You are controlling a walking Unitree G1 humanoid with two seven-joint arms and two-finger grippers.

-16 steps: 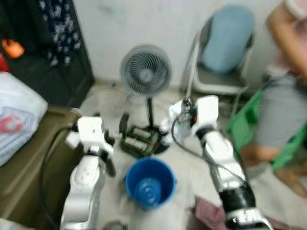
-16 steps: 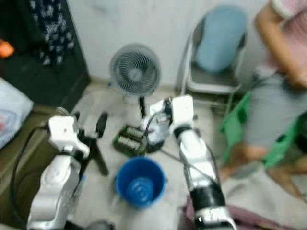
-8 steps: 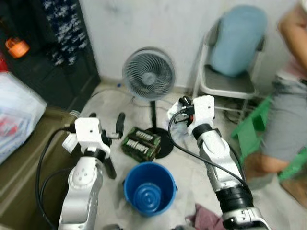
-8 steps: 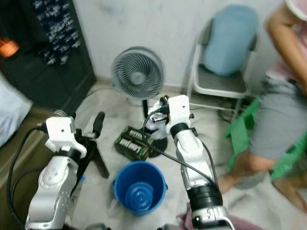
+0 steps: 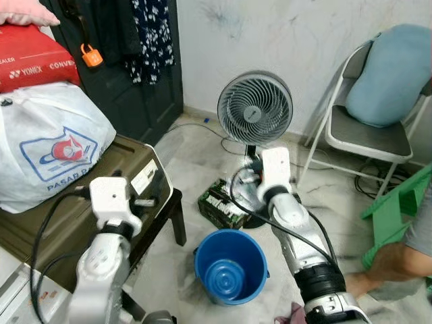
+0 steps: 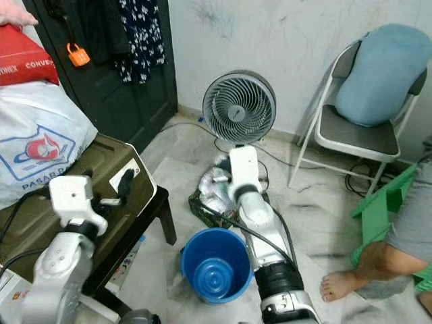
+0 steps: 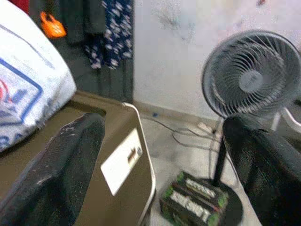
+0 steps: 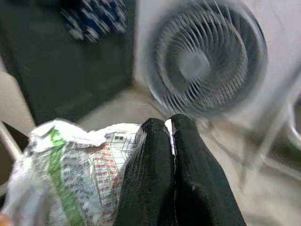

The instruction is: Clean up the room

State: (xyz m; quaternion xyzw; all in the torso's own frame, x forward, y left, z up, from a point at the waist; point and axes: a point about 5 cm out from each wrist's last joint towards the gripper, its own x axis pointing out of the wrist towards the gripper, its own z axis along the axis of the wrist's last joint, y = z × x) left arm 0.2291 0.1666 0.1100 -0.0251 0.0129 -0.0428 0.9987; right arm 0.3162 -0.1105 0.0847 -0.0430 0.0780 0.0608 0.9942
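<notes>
Crumpled wrapper [image 8: 80,155] pinched in closed right gripper [image 8: 170,136], blue bucket [image 5: 229,266] below, left gripper [image 7: 164,155] wide open.

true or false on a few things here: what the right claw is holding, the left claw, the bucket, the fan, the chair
1. The right claw is shut on a crumpled wrapper. True.
2. The left claw is shut. False: its fingers are spread wide apart.
3. The blue bucket stands upright on the floor. True.
4. The fan lies tipped over. False: it stands upright on its pole.
5. The folding chair holds a red box. False: a blue cushion rests on it.
</notes>
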